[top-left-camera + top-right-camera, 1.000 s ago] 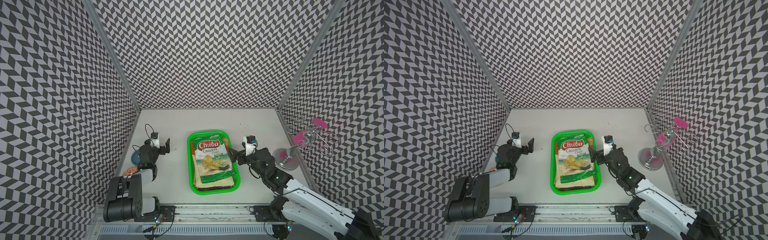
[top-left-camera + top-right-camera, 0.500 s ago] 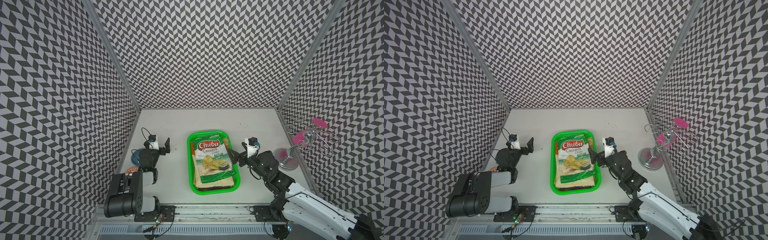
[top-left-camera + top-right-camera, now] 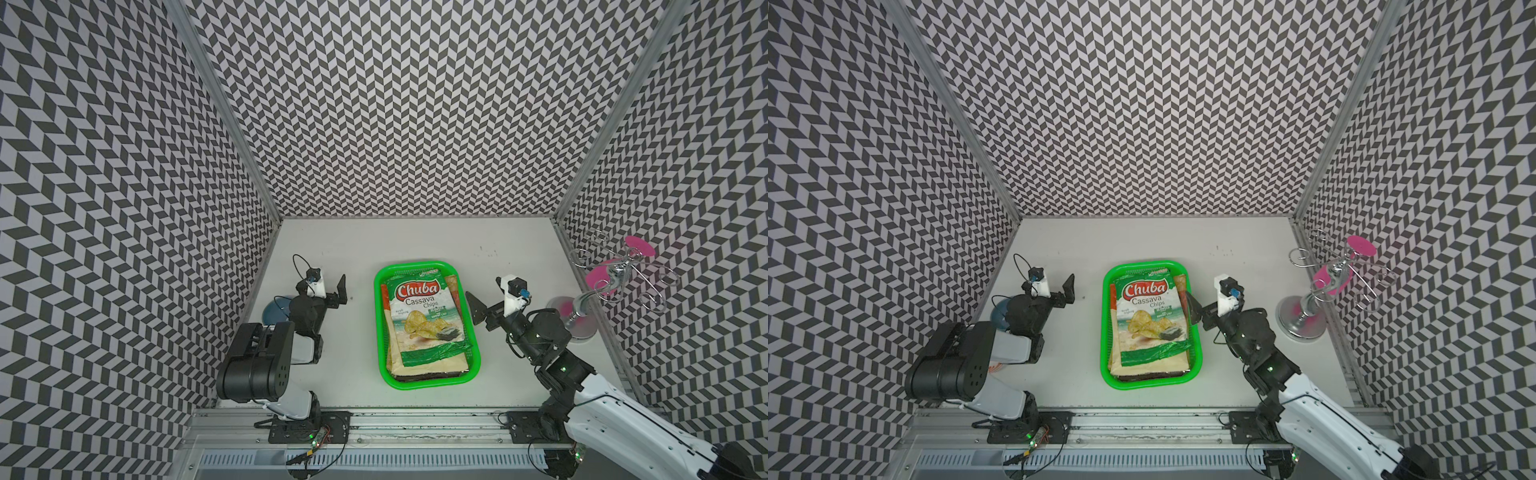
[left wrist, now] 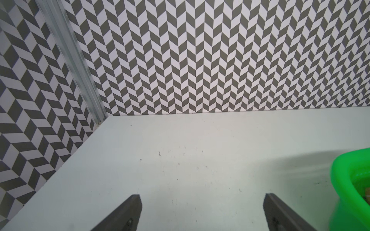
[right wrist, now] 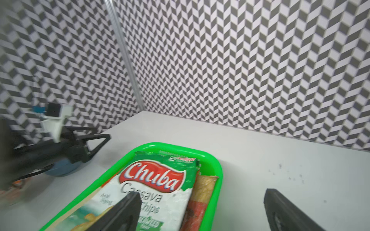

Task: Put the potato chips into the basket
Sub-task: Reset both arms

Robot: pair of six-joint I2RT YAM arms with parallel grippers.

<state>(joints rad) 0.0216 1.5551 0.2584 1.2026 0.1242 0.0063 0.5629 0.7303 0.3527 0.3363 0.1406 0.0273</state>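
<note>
inside the basket [image 3: 432,383] the potato chips [image 3: 419,320] lie stacked; both arms' jaws spread, empty.

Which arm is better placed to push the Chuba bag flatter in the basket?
Right, most likely. The right hand is open with a finger over the green basket's rim, beside the Chuba bag. The left hand, also open, stands apart from the basket and faces the back wall.

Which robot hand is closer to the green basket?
Right. The right gripper hangs at the basket's right edge, one finger over the rim; the left gripper sits apart, off its left side, with bare table between.
</note>
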